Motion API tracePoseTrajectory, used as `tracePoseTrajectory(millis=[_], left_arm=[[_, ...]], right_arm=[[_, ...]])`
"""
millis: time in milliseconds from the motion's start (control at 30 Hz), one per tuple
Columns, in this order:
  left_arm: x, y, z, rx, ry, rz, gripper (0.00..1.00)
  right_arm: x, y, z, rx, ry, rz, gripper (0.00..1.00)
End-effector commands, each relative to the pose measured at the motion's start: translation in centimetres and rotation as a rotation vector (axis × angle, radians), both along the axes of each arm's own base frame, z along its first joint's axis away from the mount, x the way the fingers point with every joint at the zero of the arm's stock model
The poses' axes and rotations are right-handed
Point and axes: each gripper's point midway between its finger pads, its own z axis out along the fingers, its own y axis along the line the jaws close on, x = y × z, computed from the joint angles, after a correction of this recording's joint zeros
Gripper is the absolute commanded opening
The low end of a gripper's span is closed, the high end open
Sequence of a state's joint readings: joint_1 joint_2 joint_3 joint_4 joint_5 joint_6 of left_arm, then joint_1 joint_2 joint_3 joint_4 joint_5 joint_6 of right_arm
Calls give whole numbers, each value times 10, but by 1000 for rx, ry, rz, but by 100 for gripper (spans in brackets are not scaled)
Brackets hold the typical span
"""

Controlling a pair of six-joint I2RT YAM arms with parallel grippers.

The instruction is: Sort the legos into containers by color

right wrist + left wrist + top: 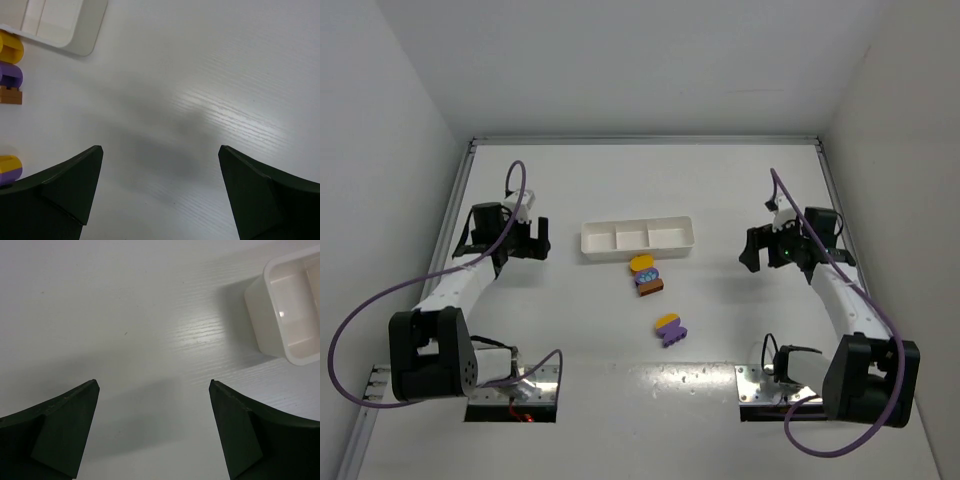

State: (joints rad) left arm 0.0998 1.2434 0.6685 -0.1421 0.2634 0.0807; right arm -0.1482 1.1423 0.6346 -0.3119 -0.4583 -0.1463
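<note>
A long white tray (588, 240) with three square compartments lies mid-table; all three look empty. Just in front of it sit a yellow-orange lego (642, 263), a purple lego (646, 275) and a brown lego (651, 287), packed close together. Nearer me lie another yellow-orange lego (667, 321) and a purple lego (673, 335), touching. My left gripper (528, 238) is open and empty, left of the tray; the tray's end (260, 315) shows in its wrist view. My right gripper (763, 250) is open and empty, right of the tray. Its wrist view shows the tray corner (85, 30) and legos (10, 75) at the left edge.
White walls enclose the table on the left, back and right. Purple cables loop from both arms. The arm bases (510, 385) stand at the near edge.
</note>
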Motion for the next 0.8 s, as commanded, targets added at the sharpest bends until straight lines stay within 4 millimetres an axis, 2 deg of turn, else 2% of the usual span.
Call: tracePoseTrajectory(millis=[0,133,233,300,400,433,467,500,633,733,767], left_arm=[[12,2,16,-6,-46,15,99],[12,0,18,-7,-47,0,99],[12,0,18,-7,-47,0,99],[15,4,21,8,-55,16,99],[15,4,25,7,-47,16,99],[15,5,29,15,-60,11,99],[12,2,27,14,-51,-6,99],[12,0,33,6,-68,-18,99],[8,-1,35,17,-78,-38,99],[6,1,36,23,-65,-29,99],[6,1,36,23,-65,-29,99]], right_arm=[[7,6,12,10,-41,56,100],[5,13,12,18,-38,89,99],[0,32,22,80,-56,144,90],[-10,52,27,122,-51,198,89],[-24,73,28,125,-54,285,89],[-35,85,24,128,-36,331,89],[-41,92,29,122,-57,373,89],[-48,97,26,108,-60,415,89],[-77,133,20,85,-36,602,89],[-88,151,15,65,12,698,89],[-99,163,12,51,39,758,89]])
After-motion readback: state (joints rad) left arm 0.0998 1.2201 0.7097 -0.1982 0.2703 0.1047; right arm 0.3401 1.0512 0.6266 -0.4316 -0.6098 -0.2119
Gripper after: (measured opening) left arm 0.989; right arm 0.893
